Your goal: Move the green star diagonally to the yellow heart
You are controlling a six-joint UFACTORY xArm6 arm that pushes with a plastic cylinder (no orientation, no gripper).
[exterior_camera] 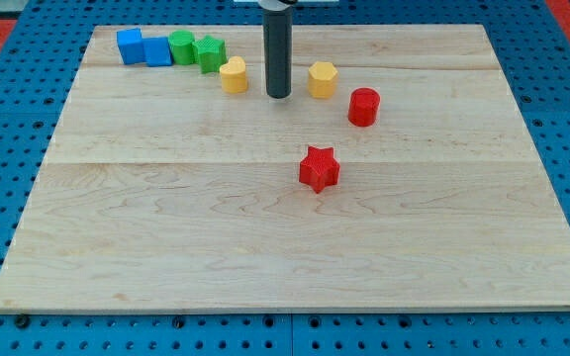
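The green star [209, 52] sits near the view's top left, touching a green round block [181, 46] on its left. The yellow heart [233, 75] lies just below and right of the star, almost touching it. My tip [278, 95] is on the board to the right of the yellow heart, between it and a yellow hexagon [323, 79]. The tip touches no block. The rod rises straight up out of the view's top.
Two blue blocks [130, 45] [157, 51] stand in a row left of the green round block. A red cylinder [363, 107] is right of the yellow hexagon. A red star [319, 168] lies near the board's middle. The wooden board [295, 257] rests on a blue pegboard.
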